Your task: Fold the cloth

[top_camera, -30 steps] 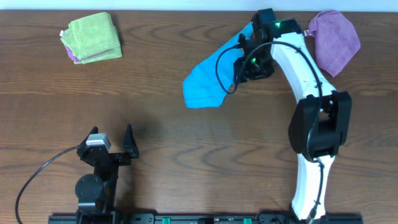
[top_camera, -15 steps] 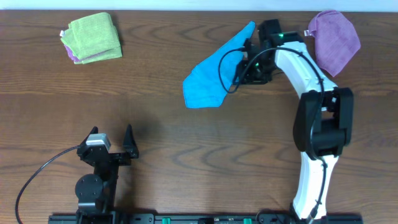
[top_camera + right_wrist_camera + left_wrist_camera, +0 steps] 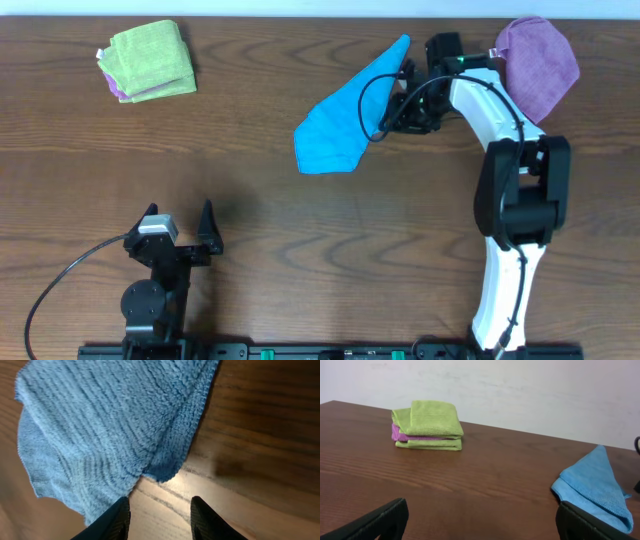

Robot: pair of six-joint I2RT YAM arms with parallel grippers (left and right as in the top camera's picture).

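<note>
Left fingers (image 3: 208,222), black, spread wide, grip nothing, well above near-left part of dark brown wooden tabletop (image 3: 300,250). Bright sky-blue textured cloth (image 3: 335,125) lies right of centre, far half, roughly triangular, one layer doubled over, point toward far edge. Right fingers (image 3: 107,522) at its right edge, partly apart, only bare wood between them. Far left: lime-green folded cloth (image 3: 150,60). Far right: purple crumpled cloth (image 3: 540,60).

Overhead, the right arm (image 3: 478,98) covers the right edge of the cloth (image 3: 335,125)
</note>
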